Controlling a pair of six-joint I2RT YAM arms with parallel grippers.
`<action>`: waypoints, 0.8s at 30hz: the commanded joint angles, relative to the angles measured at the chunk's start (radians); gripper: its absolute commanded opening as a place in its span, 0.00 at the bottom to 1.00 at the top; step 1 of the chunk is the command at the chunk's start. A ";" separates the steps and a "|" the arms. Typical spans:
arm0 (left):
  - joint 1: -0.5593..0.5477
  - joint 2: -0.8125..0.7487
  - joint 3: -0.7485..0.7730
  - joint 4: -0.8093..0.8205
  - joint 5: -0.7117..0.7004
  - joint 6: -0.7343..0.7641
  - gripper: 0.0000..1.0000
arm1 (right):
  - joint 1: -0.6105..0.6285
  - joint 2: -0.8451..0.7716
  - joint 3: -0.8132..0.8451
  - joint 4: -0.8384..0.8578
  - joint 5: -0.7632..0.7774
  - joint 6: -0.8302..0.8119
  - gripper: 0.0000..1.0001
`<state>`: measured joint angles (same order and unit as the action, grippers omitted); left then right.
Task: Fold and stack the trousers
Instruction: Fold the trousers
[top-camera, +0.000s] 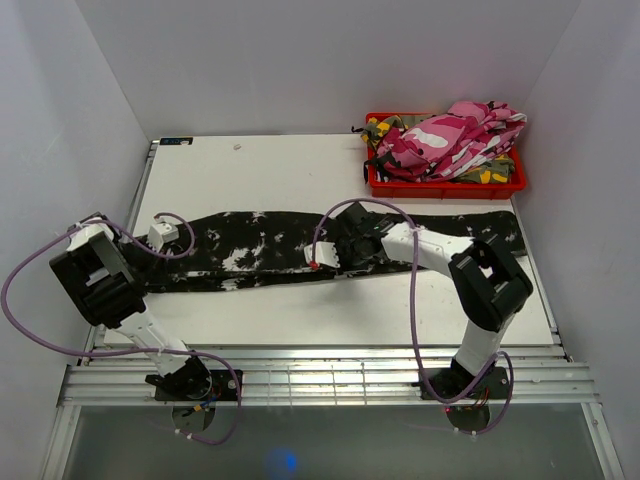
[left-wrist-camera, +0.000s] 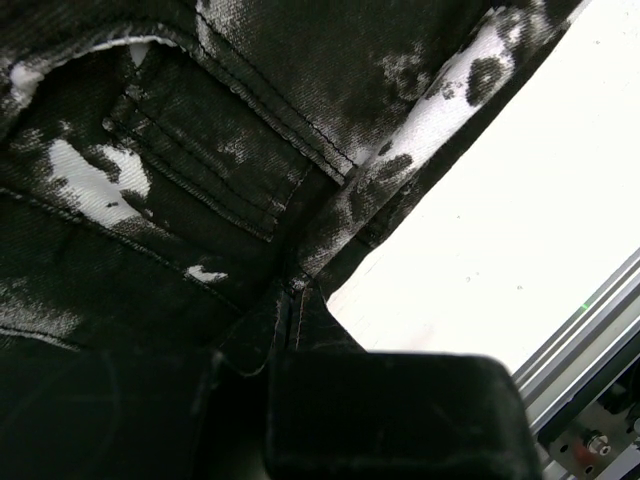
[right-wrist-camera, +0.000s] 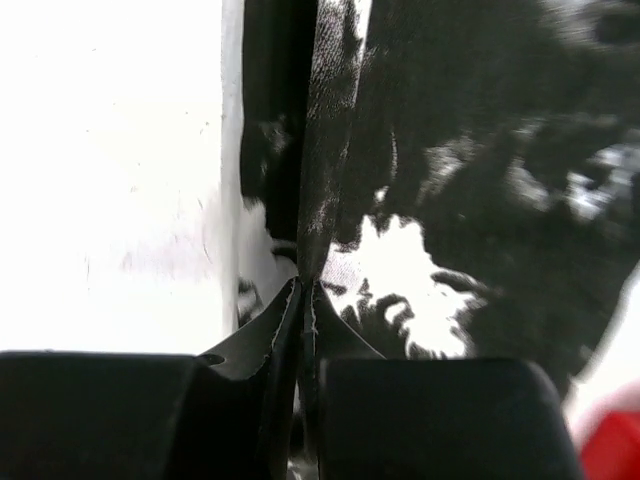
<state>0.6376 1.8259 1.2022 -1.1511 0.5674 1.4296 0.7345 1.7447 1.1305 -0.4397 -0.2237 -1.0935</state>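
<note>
The black trousers (top-camera: 250, 255) with white splotches lie stretched across the table (top-camera: 280, 170), their middle hidden under my right arm (top-camera: 440, 252) in the top view. Up close, my fingertips (right-wrist-camera: 450, 420) are only dark blurs. My left gripper (top-camera: 163, 238) is clamped on the cloth's left end, elbow folded back. My right gripper (top-camera: 335, 255) reaches inward, pinching a raised ridge of fabric. The pink camouflage trousers (top-camera: 450, 135) are heaped in the red crate (top-camera: 440, 187), mostly burying a green-yellow pair (top-camera: 383, 127).
</note>
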 joint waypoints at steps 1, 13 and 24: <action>0.011 -0.082 0.054 0.030 -0.041 0.038 0.00 | -0.007 0.090 -0.021 -0.044 0.017 0.063 0.08; 0.016 -0.096 0.014 0.053 -0.115 0.072 0.00 | -0.007 0.105 0.000 -0.053 -0.009 0.098 0.08; 0.020 -0.080 -0.144 0.298 -0.201 0.109 0.11 | -0.001 0.110 0.006 -0.096 -0.025 0.092 0.10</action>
<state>0.6384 1.7775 1.1141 -1.0069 0.5098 1.4776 0.7353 1.8336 1.1503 -0.3985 -0.2623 -1.0195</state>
